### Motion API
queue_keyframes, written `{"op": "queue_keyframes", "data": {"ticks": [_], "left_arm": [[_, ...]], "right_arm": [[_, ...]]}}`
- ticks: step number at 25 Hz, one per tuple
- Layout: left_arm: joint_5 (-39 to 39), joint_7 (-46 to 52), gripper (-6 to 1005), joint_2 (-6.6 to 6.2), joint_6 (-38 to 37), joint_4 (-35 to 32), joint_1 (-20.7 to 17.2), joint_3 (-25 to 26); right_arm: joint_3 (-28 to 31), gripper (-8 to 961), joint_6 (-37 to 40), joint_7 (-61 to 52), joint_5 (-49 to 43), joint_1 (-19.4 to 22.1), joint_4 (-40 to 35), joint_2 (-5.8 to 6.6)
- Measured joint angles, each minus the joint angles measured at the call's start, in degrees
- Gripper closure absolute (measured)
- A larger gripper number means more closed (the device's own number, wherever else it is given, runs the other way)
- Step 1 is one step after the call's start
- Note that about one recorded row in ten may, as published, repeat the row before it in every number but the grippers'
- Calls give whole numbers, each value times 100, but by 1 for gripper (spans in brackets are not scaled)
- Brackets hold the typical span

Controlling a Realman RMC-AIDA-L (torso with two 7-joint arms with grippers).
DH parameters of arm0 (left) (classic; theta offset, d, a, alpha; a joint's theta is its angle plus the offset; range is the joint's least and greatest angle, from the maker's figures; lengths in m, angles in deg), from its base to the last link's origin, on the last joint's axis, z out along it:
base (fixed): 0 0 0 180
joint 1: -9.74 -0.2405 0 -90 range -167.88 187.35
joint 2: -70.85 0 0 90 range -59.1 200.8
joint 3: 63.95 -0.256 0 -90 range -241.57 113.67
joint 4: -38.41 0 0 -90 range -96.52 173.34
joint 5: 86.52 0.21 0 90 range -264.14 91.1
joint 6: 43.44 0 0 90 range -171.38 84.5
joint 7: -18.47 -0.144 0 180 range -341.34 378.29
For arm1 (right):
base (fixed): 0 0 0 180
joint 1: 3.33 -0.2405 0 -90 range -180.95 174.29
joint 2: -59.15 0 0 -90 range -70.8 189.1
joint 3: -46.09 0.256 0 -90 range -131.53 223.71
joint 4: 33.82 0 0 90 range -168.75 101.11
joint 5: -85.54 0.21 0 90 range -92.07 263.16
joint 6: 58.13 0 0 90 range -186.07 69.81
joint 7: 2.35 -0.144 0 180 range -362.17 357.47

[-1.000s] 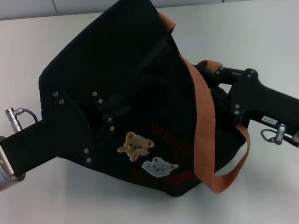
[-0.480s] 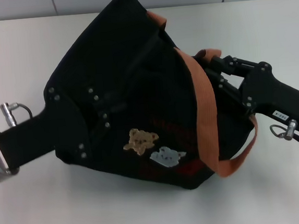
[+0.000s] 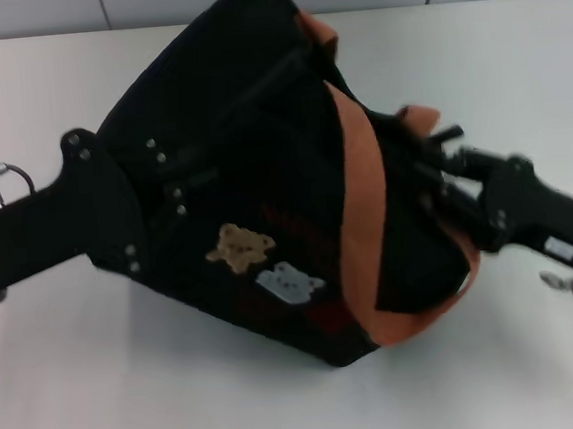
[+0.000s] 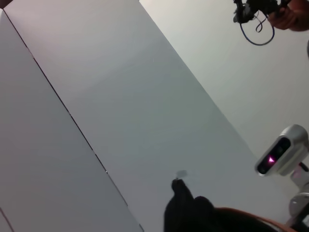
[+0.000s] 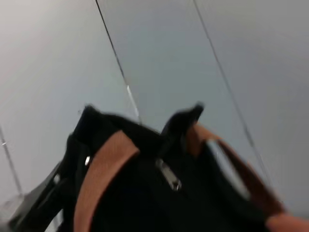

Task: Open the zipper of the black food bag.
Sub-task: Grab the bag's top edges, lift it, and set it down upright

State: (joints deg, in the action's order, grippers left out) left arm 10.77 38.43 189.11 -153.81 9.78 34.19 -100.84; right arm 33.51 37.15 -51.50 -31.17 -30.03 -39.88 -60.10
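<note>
Betw. both tools: black food bag (image 3: pixel 251 157)

No readable text. Faint red print on bag (image 3: pixel 263 176) front, illegible. Small white label on right arm (image 3: pixel 561 249), characters too small to read. Bear patch (image 3: pixel 239 247), grey patch (image 3: pixel 289 281): no lettering discernible.

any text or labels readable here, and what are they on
Dark red printing on the front of the black food bag, beside the bear patch: too blurred to read.
Small white label on the right gripper body: too small to read.
Pale grey patch: no lettering can be made out.
Left gripper, against the bag's side: no markings seen.
Nothing legible in any view.
</note>
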Motion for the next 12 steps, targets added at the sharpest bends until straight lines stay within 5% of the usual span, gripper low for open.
{"op": "queue_keyframes", "data": {"ticks": [5, 12], "left_arm": [[-16, 269, 906, 0, -29, -543, 51, 5], [-9, 422, 905, 17, -110, -832, 184, -86]], "right_arm": [[-431, 559, -68, -554, -435, 65, -70, 3], [-732, 542, -653, -669, -531, -432, 421, -35]]}}
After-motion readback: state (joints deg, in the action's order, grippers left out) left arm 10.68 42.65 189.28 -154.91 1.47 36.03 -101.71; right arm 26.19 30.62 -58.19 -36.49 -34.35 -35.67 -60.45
